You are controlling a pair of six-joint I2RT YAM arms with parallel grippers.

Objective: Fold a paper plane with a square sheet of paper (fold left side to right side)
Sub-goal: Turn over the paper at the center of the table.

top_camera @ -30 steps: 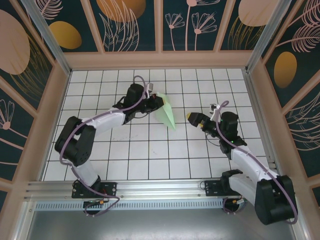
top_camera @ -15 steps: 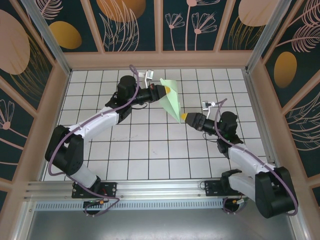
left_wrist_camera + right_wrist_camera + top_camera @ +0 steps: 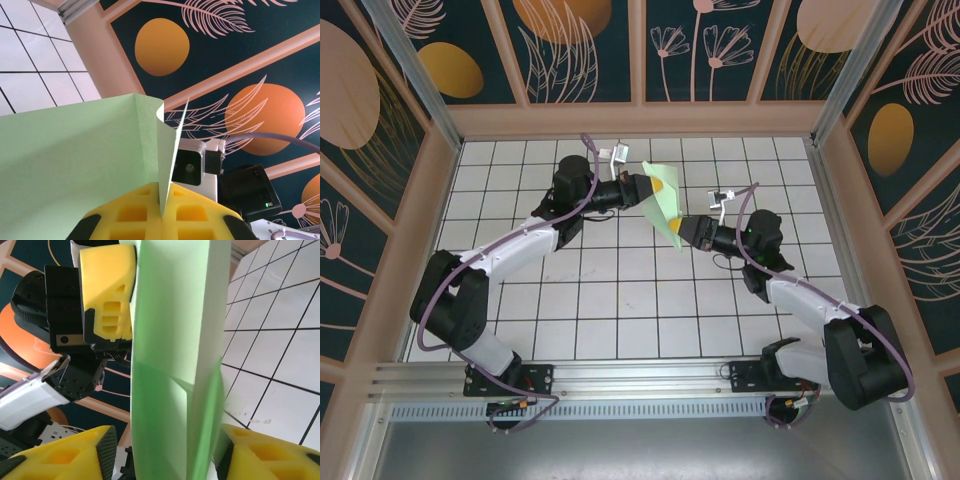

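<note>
Closest to me, the right arm (image 3: 810, 320) comes up from the near edge of the white-gridded table (image 3: 620, 310) and reaches in toward the middle. Its gripper, the right gripper (image 3: 686, 232), sits at the lower, pointed end of the paper plane (image 3: 666, 208). The jaws stand partway apart, one on each side of the folded paper. Seen from its wrist, one yellow finger (image 3: 65, 457) stands a little clear of the sheet while the other finger (image 3: 270, 452) looks to be just against it, so there is no firm pinch.

The plane itself is up off the table, hanging between the two grippers. It is pale mint green and creased lengthwise, with its tip toward the near right and its wide end up and away.

Farther back, the left arm (image 3: 510, 250) stretches across, and the left gripper (image 3: 655, 187) is clamped tight on that wide upper end — its yellow pad lies flat against the paper, and a folded flap stands up out of the grip.

Behind it all are the dark wall panels (image 3: 580, 50), with orange discs and pale leaf drawings.
</note>
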